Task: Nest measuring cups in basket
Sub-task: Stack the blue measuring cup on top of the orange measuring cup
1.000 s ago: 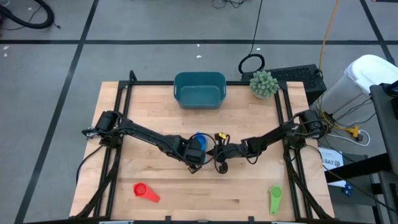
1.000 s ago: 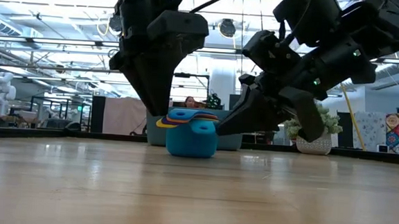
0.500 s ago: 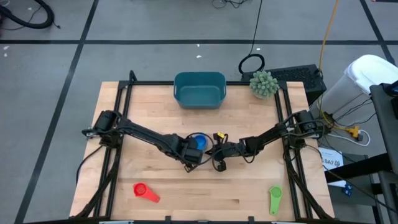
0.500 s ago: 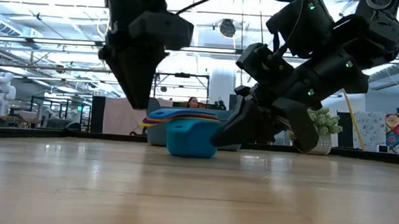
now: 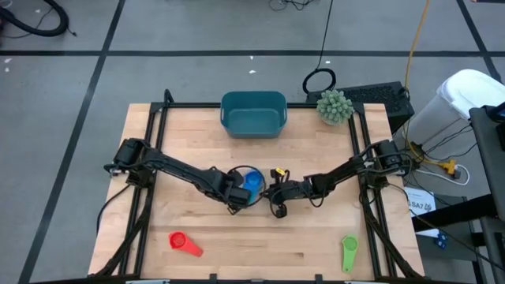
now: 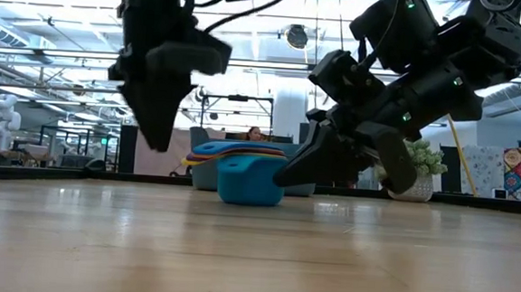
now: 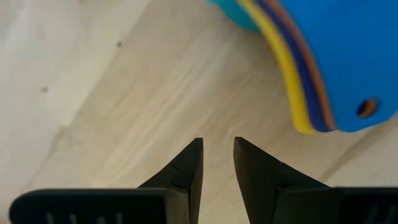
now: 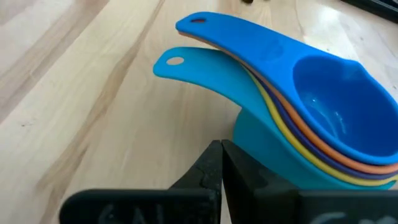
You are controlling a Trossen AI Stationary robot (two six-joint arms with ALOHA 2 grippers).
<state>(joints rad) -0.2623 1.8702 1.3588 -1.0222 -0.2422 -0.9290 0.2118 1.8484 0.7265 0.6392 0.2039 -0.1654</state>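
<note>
Left gripper [image 7: 217, 155] hangs just beside the nested blue stack of measuring cups [image 5: 251, 181], fingers narrowly parted, holding nothing. Right gripper [image 8: 221, 163] sits at the stack's opposite side, fingers pressed together and empty.

We see nested blue-topped measuring cups [image 5: 251, 181] mid-worktop, red cup [image 5: 185, 243] and green cup [image 5: 348, 252] apart, teal basket [image 5: 252, 114] empty.

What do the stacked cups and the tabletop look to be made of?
The stacked cups look like smooth molded plastic: solid bright colors and soft glare in the top bowl. The tabletop looks like pale wood planks, with visible grain and seams, slightly glossy finish.
</note>
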